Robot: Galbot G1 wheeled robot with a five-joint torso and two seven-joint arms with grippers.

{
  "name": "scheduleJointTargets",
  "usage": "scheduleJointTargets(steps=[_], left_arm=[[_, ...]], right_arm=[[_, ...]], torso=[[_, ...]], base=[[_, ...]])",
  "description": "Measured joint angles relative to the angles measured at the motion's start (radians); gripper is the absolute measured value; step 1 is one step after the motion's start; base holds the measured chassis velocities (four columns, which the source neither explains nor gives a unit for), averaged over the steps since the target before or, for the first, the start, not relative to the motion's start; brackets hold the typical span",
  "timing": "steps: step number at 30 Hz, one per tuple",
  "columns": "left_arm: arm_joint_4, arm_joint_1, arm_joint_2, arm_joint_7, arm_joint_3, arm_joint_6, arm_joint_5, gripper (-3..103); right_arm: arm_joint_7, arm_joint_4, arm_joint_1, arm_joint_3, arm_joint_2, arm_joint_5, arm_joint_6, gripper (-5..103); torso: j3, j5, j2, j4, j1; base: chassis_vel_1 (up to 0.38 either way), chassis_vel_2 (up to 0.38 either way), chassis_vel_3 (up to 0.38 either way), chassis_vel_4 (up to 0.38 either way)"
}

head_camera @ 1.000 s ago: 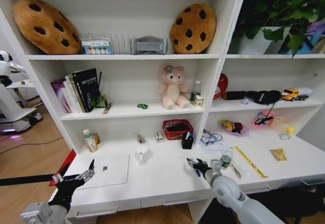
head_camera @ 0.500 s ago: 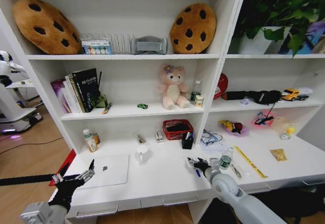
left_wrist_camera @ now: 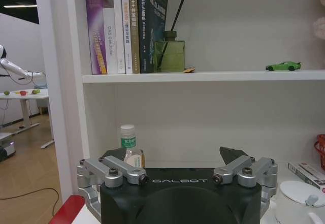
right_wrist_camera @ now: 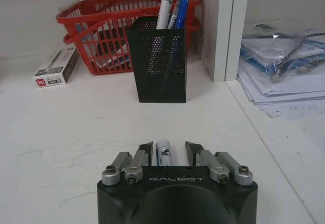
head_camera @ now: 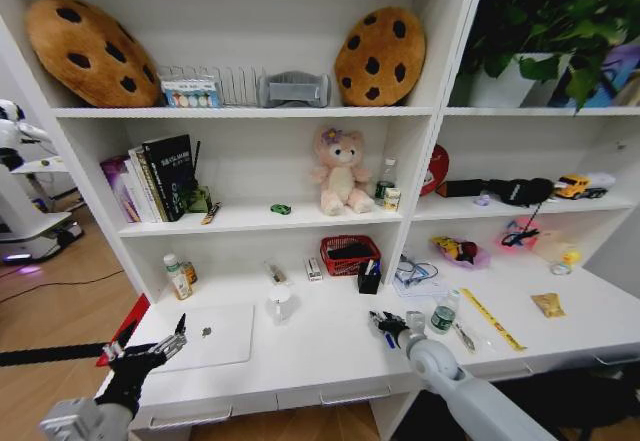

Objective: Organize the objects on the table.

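Observation:
On the white table (head_camera: 320, 361) a blue-and-white pen (right_wrist_camera: 163, 151) lies in front of the black mesh pen holder (right_wrist_camera: 157, 66). My right gripper (right_wrist_camera: 167, 153) is down at the desk surface, open, with one finger on each side of that pen; the head view shows it (head_camera: 385, 323) left of a small clear bottle (head_camera: 445, 314). The silver laptop (head_camera: 213, 334) lies shut at the front left. My left gripper (head_camera: 152, 348) hangs open by the laptop's near left corner, its fingers (left_wrist_camera: 231, 158) holding nothing.
A red basket (head_camera: 350, 254) and a small white box (right_wrist_camera: 57, 67) stand behind the pen holder. A white cup (head_camera: 280, 304), a green-capped bottle (left_wrist_camera: 130, 145), a yellow ruler (head_camera: 492, 318) and stacked papers (right_wrist_camera: 284, 76) also sit on the desk. A shelf upright (right_wrist_camera: 223, 31) rises beside the holder.
My right forearm has shifted slightly left while its gripper stays low over the pen. The left arm has not moved.

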Motion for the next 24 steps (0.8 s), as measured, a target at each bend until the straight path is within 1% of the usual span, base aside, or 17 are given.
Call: scheduleJointTargets(steps=[1,2,4,5,7,13,15,16,17,18,19,21,22,23,24], left_arm=[[0.000,0.000,0.000,0.000,0.000,0.000,0.000,100],[0.000,0.000,0.000,0.000,0.000,0.000,0.000,100],[0.000,0.000,0.000,0.000,0.000,0.000,0.000,100],[0.000,0.000,0.000,0.000,0.000,0.000,0.000,100],[0.000,0.000,0.000,0.000,0.000,0.000,0.000,100],[0.000,0.000,0.000,0.000,0.000,0.000,0.000,100],[0.000,0.000,0.000,0.000,0.000,0.000,0.000,100],[0.000,0.000,0.000,0.000,0.000,0.000,0.000,100],[0.000,0.000,0.000,0.000,0.000,0.000,0.000,100],[0.000,0.000,0.000,0.000,0.000,0.000,0.000,100],[0.000,0.000,0.000,0.000,0.000,0.000,0.000,100],[0.000,0.000,0.000,0.000,0.000,0.000,0.000,100],[0.000,0.000,0.000,0.000,0.000,0.000,0.000,100],[0.000,0.000,0.000,0.000,0.000,0.000,0.000,100],[0.000,0.000,0.000,0.000,0.000,0.000,0.000,100]], right_arm=[[0.000,0.003,-0.001,-0.001,-0.001,0.000,0.000,34],[0.000,0.003,-0.001,-0.001,-0.001,0.000,0.000,34],[0.000,0.015,-0.008,0.001,-0.005,0.006,-0.001,23],[0.000,0.015,-0.008,0.001,-0.005,0.006,-0.001,23],[0.000,0.027,-0.013,0.003,-0.008,0.010,-0.003,13],[0.001,0.044,-0.010,0.014,-0.011,0.015,-0.012,12],[-0.030,0.049,-0.003,0.020,-0.014,-0.010,0.033,12],[-0.030,0.049,-0.003,0.020,-0.014,-0.010,0.033,12],[-0.072,0.048,0.005,0.020,-0.014,-0.032,0.087,12],[-0.125,0.041,0.017,0.020,-0.013,-0.073,0.164,12],[-0.125,0.041,0.017,0.020,-0.013,-0.073,0.164,12],[-0.190,0.015,0.045,0.017,-0.009,-0.145,0.277,12],[-0.225,-0.010,0.067,0.011,-0.003,-0.201,0.356,12],[-0.225,-0.010,0.067,0.011,-0.003,-0.201,0.356,12],[-0.252,-0.032,0.088,0.006,0.004,-0.246,0.424,12]], torso=[[0.000,0.0004,0.000,0.0000,0.000],[0.000,0.0004,0.000,0.0000,0.000],[0.000,0.0005,0.000,0.0000,0.000],[0.000,0.0005,0.000,0.0000,0.000],[0.000,0.0007,0.000,0.0000,0.000],[0.000,0.0009,0.000,0.0001,0.000],[0.000,0.0005,0.000,-0.0001,0.000],[0.000,0.0005,0.000,-0.0001,0.000],[0.000,0.0007,0.000,0.0000,0.000],[0.000,0.0006,0.000,0.0000,0.000],[0.000,0.0006,0.000,0.0000,0.000],[0.000,0.0003,0.000,0.0001,0.000],[0.000,0.0004,0.000,0.0000,0.000],[0.000,0.0004,0.000,0.0000,0.000],[0.000,0.0004,0.000,0.0001,0.000]], base=[[0.000,0.000,0.000,0.000],[0.000,0.000,0.000,0.000],[0.000,0.000,0.000,0.000],[0.000,0.000,0.000,0.000],[0.000,0.000,0.000,0.000],[0.000,0.000,0.000,0.000],[0.000,0.000,0.000,0.000],[0.000,0.000,0.000,0.000],[0.000,0.000,0.000,0.000],[0.000,0.000,0.000,0.000],[0.000,0.000,0.000,0.000],[0.000,0.000,0.000,0.000],[0.000,0.000,0.000,0.000],[0.000,0.000,0.000,0.000],[0.000,0.000,0.000,0.000]])
